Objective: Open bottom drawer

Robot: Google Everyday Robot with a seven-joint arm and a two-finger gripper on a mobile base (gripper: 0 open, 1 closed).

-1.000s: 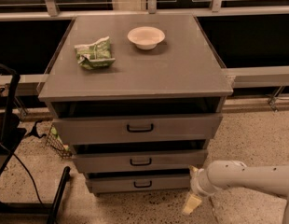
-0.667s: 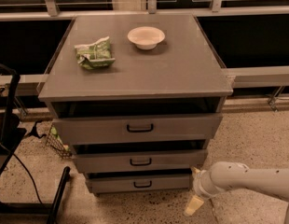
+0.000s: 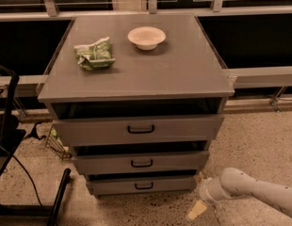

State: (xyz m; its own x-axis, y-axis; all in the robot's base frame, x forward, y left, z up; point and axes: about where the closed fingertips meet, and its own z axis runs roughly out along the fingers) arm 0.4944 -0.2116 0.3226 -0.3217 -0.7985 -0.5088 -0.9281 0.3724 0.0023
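Observation:
The bottom drawer (image 3: 142,185) is the lowest and narrowest of three grey drawers in a grey cabinet, with a small black loop handle (image 3: 144,186) at its middle. Its front stands about flush under the middle drawer (image 3: 141,163). The top drawer (image 3: 139,128) is the widest and sticks out a little. My gripper (image 3: 197,209) is low at the right, just off the bottom drawer's right corner and near the floor, on a white arm coming in from the right edge. It is not touching the handle.
On the cabinet top (image 3: 174,74) lie a green crumpled bag (image 3: 94,53) and a white bowl (image 3: 146,37). A black frame with a cable (image 3: 14,164) stands at the left. The speckled floor (image 3: 259,145) spreads to the right. A dark window ledge runs behind.
The gripper has moved down a little by the bottom drawer's right corner. The drawers have not moved.

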